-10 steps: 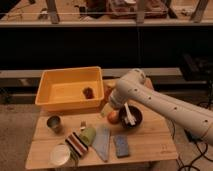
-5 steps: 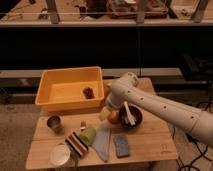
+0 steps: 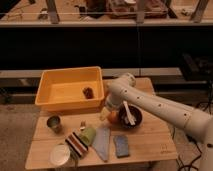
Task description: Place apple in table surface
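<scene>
Camera view, looking down on the apple [image 3: 113,118]: small, red-orange, near the middle of the table surface [image 3: 155,141], tight against the left rim of a dark bowl [image 3: 136,120]. Hard to tell whether resting on the slats or lifted slightly off them. Right above and just left of it, the gripper [image 3: 107,111], pointing down, fingers spread wide, not clamped on anything. Contact with the fruit impossible to judge. Behind the gripper, the white arm [image 3: 150,102], bent at an elbow over the table's far edge and reaching off toward the lower right. Inside the bowl, a white utensil [image 3: 128,113], leaning toward the rim. Beyond the gripper to the left, a yellow plastic bin [image 3: 65,106] on the far left part of the tabletop, with a small dark brown lump [image 3: 88,92] on its floor near the right wall. In front of the bin, a metal cup [image 3: 54,123], upright. Nearer the front edge, a row of small things: a round white lid or plate [image 3: 60,154], a striped item [image 3: 75,142] touching a pale green one [image 3: 89,134], a grey-blue cloth [image 3: 102,142], and a blue sponge [image 3: 121,145] just beside it, in front of the bowl. Around the table, a grey floor [image 3: 15,125].
</scene>
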### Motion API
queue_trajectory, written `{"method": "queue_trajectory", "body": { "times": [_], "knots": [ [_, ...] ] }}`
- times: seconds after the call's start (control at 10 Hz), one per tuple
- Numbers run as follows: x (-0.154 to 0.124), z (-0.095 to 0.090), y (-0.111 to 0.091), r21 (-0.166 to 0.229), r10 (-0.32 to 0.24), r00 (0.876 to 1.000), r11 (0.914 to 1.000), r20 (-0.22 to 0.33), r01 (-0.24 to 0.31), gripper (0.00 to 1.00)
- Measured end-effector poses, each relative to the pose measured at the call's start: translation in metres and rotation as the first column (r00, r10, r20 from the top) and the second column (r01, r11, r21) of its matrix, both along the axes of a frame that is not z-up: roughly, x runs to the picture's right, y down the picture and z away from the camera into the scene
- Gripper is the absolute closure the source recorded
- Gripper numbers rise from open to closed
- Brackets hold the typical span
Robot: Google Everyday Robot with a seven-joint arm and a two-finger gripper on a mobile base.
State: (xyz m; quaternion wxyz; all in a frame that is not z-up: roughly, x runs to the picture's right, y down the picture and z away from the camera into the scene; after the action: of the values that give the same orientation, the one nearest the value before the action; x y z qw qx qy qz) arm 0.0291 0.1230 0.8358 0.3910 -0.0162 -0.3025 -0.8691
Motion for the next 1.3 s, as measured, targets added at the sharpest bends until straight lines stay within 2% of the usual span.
{"method": "queue_trajectory", "body": {
  "times": [0.3,0.5,0.9,1.1,1.3],
  "knots": [
    [0.004,0.013,0.010,-0.026,-0.013,0.999,0.9996,-0.030,0.012,0.20],
    [0.005,0.014,0.014,-0.034,-0.032,0.998,0.9990,-0.051,0.030,0.21],
    [0.001,0.013,0.017,-0.041,-0.051,0.997,0.9980,-0.060,0.049,0.58],
    [-0.005,0.011,0.017,-0.038,-0.068,0.996,0.9971,-0.055,0.066,0.80],
    [-0.007,0.011,0.019,-0.039,-0.074,0.996,0.9966,-0.052,0.072,0.86]
  ]
}}
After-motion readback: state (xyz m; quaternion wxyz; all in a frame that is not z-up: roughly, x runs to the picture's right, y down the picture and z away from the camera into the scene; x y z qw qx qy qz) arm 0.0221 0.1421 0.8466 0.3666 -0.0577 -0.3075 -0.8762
